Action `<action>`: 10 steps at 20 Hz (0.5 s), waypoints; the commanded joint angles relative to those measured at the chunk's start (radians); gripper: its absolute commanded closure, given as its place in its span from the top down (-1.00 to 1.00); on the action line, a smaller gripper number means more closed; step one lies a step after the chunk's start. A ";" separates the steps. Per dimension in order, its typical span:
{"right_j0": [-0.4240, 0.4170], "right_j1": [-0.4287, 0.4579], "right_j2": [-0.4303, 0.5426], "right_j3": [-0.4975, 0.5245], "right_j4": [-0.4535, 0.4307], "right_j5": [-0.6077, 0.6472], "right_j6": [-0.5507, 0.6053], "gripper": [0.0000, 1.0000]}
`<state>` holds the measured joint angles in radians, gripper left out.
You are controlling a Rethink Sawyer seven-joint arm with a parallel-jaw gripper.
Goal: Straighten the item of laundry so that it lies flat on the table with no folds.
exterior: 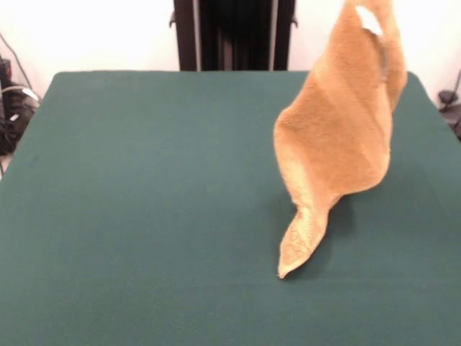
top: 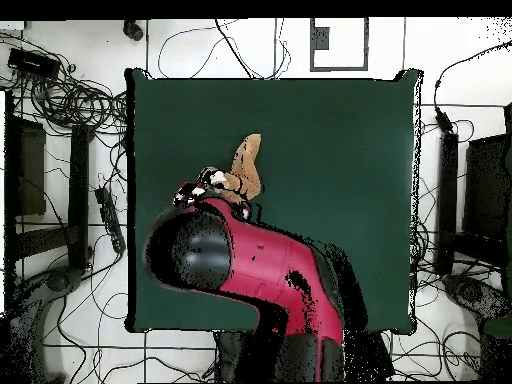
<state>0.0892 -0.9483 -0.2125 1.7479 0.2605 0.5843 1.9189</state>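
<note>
One towel: the only loose thing on the table, an orange-tan terry towel [exterior: 338,137], hoisted up and hanging in a long drape.
Towel, upper end: runs up out of the top edge of the front view; a small white label [exterior: 368,19] sits near that top, and a paler woven band crosses the cloth at a slant.
Towel, lower end: narrows to a twisted point [exterior: 288,268] that touches the table off to the left in the front view, and toward the camera, from where it is held.
Towel, shape: folded on itself lengthwise, edges curled inward, not flat.
Claw: hidden in the front view, which cuts off above the towel, but from overhead its black-and-white fingers show at the arm's end, clamped on the cloth.
Arm: red and black arm [top: 265,280] reaches up from the bottom of the overhead view, its black rounded joint over the table's near part; a strip of towel [top: 245,165] pokes out just past its end.
Table: dark green top [exterior: 144,216], bare green on all sides of the towel's tip.
Pedestal: black column [exterior: 234,34] at the far edge in the front view.
</note>
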 commanded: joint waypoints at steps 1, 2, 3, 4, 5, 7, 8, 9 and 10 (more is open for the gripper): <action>-0.164 0.004 0.171 0.137 0.004 -0.004 -0.100 -1.00; -0.189 0.008 0.188 0.136 -0.005 -0.014 -0.118 -1.00; -0.220 0.017 0.212 0.142 -0.013 -0.038 -0.136 -1.00; -0.255 0.026 0.239 0.142 -0.020 -0.052 -0.159 -1.00; -0.283 0.036 0.263 0.141 -0.029 -0.070 -0.172 -1.00; -0.322 0.048 0.288 0.101 -0.053 -0.034 -0.200 -1.00; -0.337 0.055 0.296 0.076 -0.069 -0.014 -0.211 -1.00; -0.350 0.055 0.303 0.048 -0.091 0.009 -0.217 -1.00; -0.365 0.055 0.310 0.023 -0.104 0.040 -0.224 -1.00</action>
<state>-0.2299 -0.9432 -0.0919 1.7586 0.2252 0.5786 1.9187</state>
